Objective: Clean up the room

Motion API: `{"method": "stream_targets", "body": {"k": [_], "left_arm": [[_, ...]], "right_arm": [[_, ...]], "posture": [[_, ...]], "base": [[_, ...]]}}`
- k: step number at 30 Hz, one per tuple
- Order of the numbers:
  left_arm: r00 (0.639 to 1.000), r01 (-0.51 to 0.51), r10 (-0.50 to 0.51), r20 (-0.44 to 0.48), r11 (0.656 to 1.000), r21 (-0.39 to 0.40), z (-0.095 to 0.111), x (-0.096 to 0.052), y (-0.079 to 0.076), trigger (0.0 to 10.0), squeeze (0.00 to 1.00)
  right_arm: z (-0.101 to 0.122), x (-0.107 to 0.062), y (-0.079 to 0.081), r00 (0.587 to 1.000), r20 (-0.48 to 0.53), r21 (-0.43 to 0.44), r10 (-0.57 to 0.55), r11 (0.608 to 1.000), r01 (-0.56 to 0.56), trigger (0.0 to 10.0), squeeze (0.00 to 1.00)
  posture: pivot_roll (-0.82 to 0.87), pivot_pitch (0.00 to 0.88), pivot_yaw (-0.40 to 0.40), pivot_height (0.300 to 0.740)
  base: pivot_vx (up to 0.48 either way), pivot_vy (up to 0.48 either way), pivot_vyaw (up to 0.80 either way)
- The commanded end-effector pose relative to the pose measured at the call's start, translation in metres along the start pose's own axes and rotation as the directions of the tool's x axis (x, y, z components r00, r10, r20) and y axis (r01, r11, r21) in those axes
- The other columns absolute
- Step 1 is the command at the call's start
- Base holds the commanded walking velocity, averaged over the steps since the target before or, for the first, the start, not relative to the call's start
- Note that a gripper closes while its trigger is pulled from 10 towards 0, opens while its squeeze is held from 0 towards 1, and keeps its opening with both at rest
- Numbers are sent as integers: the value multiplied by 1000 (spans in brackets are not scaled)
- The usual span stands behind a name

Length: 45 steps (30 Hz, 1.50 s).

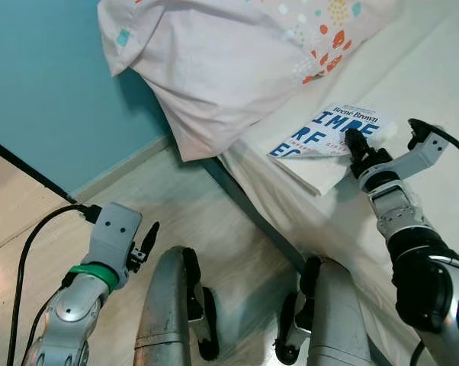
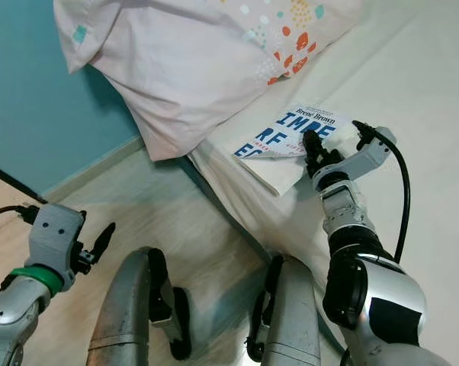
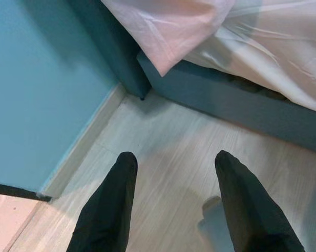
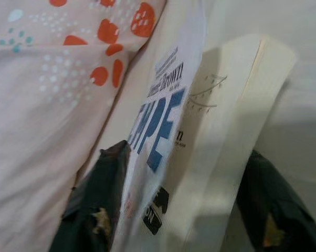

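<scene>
Right gripper [image 1: 361, 146] straddles the paperback book [image 1: 325, 137] on the bed [image 1: 435, 69], black fingers spread either side of its thickness, cover lifting, far nearer than the idle left gripper [image 1: 149, 238], whose fingers hang apart.

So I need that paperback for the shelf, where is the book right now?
The book lies on the bed near its edge, just below the pillow, on the robot's right; the right hand straddles it, fingers either side.

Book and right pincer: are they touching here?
Touching. In the right wrist view the right pincer straddles the book, one black finger pressed on its lifted cover.
</scene>
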State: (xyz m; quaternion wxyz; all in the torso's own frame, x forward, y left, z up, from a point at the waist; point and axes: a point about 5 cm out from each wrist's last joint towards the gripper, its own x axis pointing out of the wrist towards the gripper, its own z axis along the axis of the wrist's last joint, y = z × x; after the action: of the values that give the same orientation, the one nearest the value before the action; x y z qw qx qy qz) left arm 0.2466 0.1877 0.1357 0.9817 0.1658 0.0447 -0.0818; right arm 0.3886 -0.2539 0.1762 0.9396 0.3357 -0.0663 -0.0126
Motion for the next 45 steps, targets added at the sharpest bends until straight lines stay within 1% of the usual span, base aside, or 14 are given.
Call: {"method": "stream_targets", "body": {"k": [1, 3, 8, 19, 21, 23, 24, 26, 27, 29, 30, 33, 37, 45], "left_arm": [[998, 11, -12, -64, 1000, -22, -14, -1, -3, 10000, 0], [998, 11, -12, -61, 1000, -28, -14, 2, -5, 10000, 0], [998, 10, -12, -54, 999, -36, -14, 7, -8, 10000, 0], [999, 11, -13, -32, 998, -56, -13, 17, -16, 10000, 0], [1000, -1, -1, -22, 997, -72, -13, 20, -18, 10000, 0], [1000, -6, 5, -6, 996, -86, -11, 23, -21, 10000, 0], [1000, -6, 5, -6, 996, -86, -11, 23, -21, 10000, 0], [1000, 0, 1, 13, 995, -97, -8, 29, -23, 10000, 0], [1000, 0, 1, 13, 995, -97, -8, 29, -23, 10000, 0], [999, 13, -9, 38, 994, -106, -3, 35, -25, 10000, 0], [999, 19, -13, 52, 994, -108, 0, 39, -26, 10000, 0], [997, 24, -15, 81, 993, -114, 7, 46, -26, 10000, 0], [988, 10, 11, 156, 991, -131, 28, 59, -21, 10000, 0], [980, -1, 25, 198, 993, -120, 36, 61, -17, 10000, 0]], "right_arm": [[4, -2, -7, 999, 16, -5, -33, 999, 33, 10000, 0], [16, 0, -6, 998, 51, -7, -29, 1000, 29, 10000, 0], [23, 1, -7, 997, 67, -12, -31, 999, 32, 10000, 0], [10, -18, -32, 993, 94, 27, -68, 997, 66, 10000, 0], [-5, -34, -35, 990, 142, -85, -25, 996, 37, 10000, 0], [-20, -54, -20, 977, 198, -206, 74, 978, -32, 10000, 0], [-20, -54, -20, 977, 198, -206, 74, 978, -32, 10000, 0], [-29, -70, -1, 967, 211, -254, 140, 964, -84, 10000, 0], [-29, -70, -1, 967, 211, -254, 140, 964, -84, 10000, 0], [-38, -81, 15, 963, 199, -297, 180, 948, -116, 10000, 0], [-41, -84, 20, 964, 184, -336, 192, 934, -122, 10000, 0], [-43, -86, 27, 956, 212, -349, 201, 930, -118, 10000, 0], [-44, -90, 56, 919, 231, -476, 321, 861, -181, 10000, 0], [-48, -99, 70, 926, 193, -446, 325, 869, -212, 10000, 0]], "posture": [[270, 299, 101, 550], [258, 284, 94, 550], [238, 269, 84, 550], [203, 240, 43, 550], [175, 214, 33, 550], [158, 201, 28, 550], [158, 201, 28, 550], [121, 175, 36, 550], [121, 175, 36, 550], [98, 156, 37, 550], [94, 153, 37, 550], [80, 132, 37, 559], [68, 92, 31, 577], [67, 75, 27, 604]], "base": [[0, 0, 0], [0, 0, 0], [0, 0, 0], [0, 0, 0], [0, 0, 0], [0, 0, 0], [0, 0, 0], [0, 0, 0], [0, 0, 0], [0, 0, 0], [0, 0, 0], [0, 0, -400], [0, 0, 0], [0, 0, 0]]}}
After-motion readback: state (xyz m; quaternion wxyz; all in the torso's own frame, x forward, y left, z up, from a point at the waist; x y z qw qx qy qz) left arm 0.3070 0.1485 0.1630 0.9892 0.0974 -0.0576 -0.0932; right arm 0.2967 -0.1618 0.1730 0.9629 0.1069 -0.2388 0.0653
